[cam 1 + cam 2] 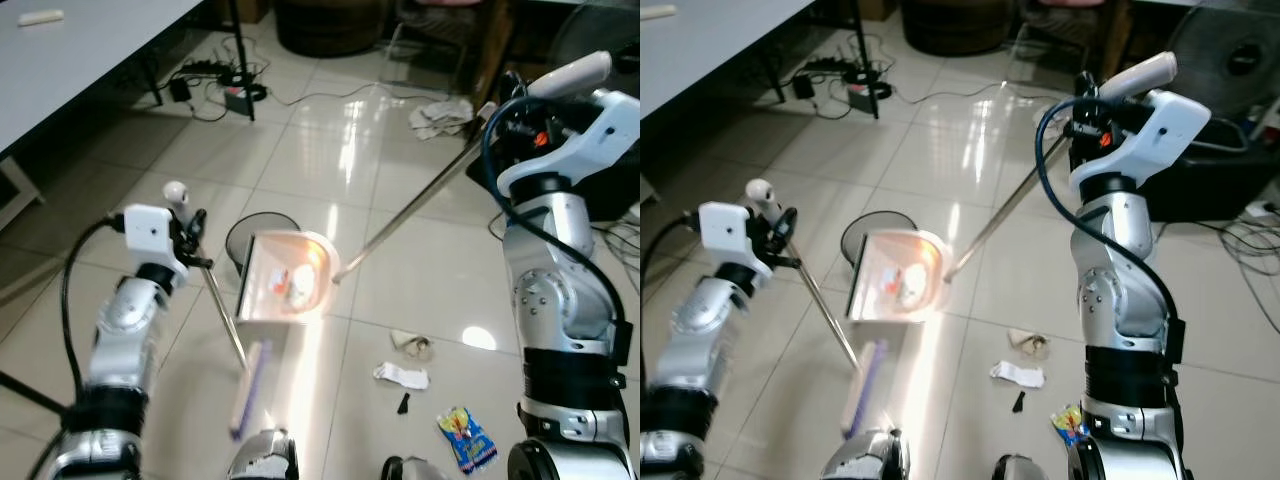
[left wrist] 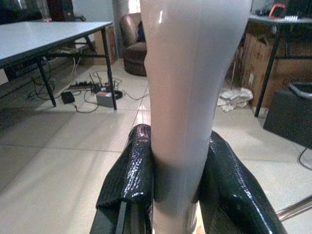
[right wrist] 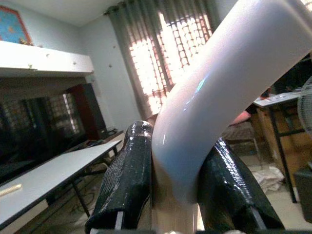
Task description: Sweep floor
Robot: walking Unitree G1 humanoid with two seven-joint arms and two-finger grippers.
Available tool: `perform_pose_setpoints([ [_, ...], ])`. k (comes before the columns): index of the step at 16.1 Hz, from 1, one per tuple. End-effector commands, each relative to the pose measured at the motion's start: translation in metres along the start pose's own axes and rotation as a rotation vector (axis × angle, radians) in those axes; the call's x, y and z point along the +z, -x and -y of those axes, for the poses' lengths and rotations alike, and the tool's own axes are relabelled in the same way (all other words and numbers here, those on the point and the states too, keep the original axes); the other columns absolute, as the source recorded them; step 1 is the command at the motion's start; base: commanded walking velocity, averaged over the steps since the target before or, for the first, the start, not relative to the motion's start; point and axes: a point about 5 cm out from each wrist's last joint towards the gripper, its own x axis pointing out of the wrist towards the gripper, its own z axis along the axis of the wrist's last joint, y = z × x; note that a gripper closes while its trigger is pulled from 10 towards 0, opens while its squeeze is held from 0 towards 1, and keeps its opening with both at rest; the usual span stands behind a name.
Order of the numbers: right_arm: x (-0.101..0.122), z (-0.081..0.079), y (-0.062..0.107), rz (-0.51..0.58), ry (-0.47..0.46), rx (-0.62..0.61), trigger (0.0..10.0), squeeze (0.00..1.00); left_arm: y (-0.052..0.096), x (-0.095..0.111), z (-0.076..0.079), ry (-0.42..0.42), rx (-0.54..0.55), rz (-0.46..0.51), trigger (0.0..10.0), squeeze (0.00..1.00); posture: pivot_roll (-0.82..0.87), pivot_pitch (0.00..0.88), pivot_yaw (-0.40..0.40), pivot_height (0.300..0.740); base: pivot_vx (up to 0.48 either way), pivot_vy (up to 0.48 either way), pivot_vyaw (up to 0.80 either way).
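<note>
My left gripper (image 1: pixel 190 238) is shut on the white grip of a broom (image 1: pixel 224 318). Its thin metal rod slants down to a purple brush head (image 1: pixel 249 386) on the tiles. In the left wrist view the black fingers (image 2: pixel 131 170) clamp that grip. My right gripper (image 1: pixel 506 112) is shut on the white handle (image 3: pixel 209 92) of a long-handled dustpan (image 1: pixel 285 280). The pan holds some litter and is held up in front of a black wire bin (image 1: pixel 252 236). On the floor lie a white sock (image 1: pixel 400 376), crumpled paper (image 1: pixel 412 346), a small black piece (image 1: pixel 403 403) and a colourful packet (image 1: pixel 466 436).
A grey table (image 1: pixel 80 60) stands at the back left, with a power strip and cables (image 1: pixel 225 88) beside its leg. A crumpled cloth (image 1: pixel 440 118) lies at the back right near a desk leg. More cables (image 1: pixel 1250 250) trail along the floor on the right.
</note>
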Motion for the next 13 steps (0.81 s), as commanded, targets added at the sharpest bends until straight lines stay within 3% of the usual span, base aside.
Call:
perform_pose_setpoints([
  [1, 0.021, -0.004, -0.003, 0.057, -0.019, 0.003, 10.0, 0.00, -0.002, 0.017, 0.004, -0.049, 0.009, 0.064, 10.0, 0.00, 0.00, 0.023, 0.046, 0.740, 0.000, 0.000, 0.00],
  [4, 0.035, -0.005, -0.005, 0.051, 0.019, -0.001, 10.0, 0.00, -0.002, 0.030, 0.020, -0.088, -0.011, 0.093, 10.0, 0.00, 0.00, 0.038, 0.047, 0.740, 0.086, 0.000, 0.00],
  [9, 0.036, -0.003, -0.007, 0.019, -0.016, -0.006, 10.0, 0.00, 0.005, 0.038, 0.024, -0.131, 0.001, 0.092, 10.0, 0.00, 0.03, 0.054, 0.033, 0.740, 0.305, 0.000, 0.65],
  [13, 0.039, 0.002, -0.007, 0.040, -0.062, -0.043, 10.0, 0.00, 0.006, 0.038, 0.024, -0.149, -0.007, 0.079, 10.0, 0.00, 0.03, 0.052, 0.047, 0.740, 0.343, 0.000, 0.00],
])
